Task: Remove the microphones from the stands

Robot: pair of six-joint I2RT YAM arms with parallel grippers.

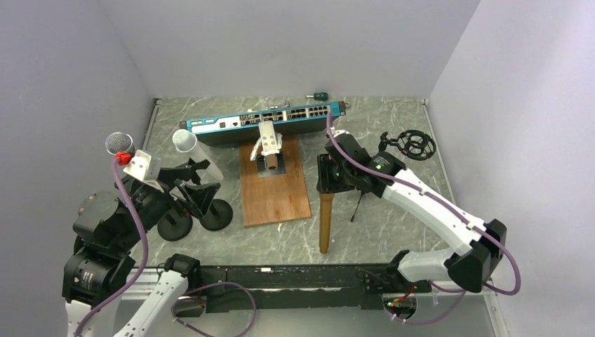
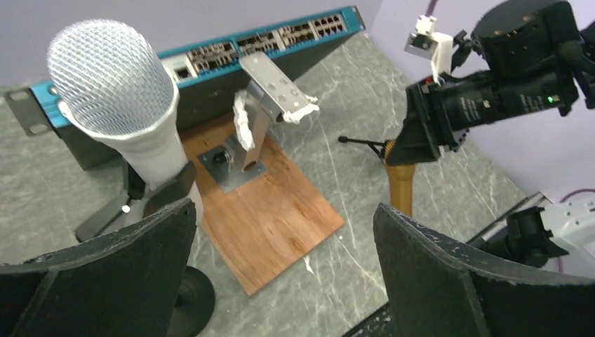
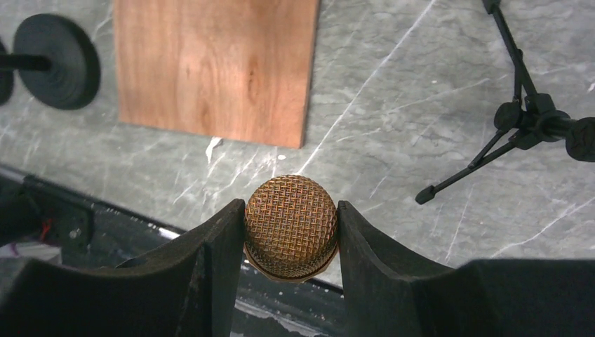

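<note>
The right hand (image 3: 290,210) has the gold microphone (image 1: 325,221) clamped by its mesh head, well clear of the tripod stand (image 3: 519,119).

From here the hand's fingers (image 3: 217,246) press on both sides of the brass-coloured grille, partly closed around it. The tapered handle hangs straight down over the grey marble tabletop (image 1: 281,239), just off the right edge of the wooden board (image 2: 273,217). I can't tell whether its lower end touches the surface. The little black stand sits to the right of it, its ring mount (image 1: 410,144) at the far end and holding nothing. On the other side, the left hand (image 2: 284,209) is spread wide and grips nothing. It is raised near a silver-grilled microphone (image 2: 112,77) on a round-base stand, in front of the blue network switch (image 1: 266,119).
</note>
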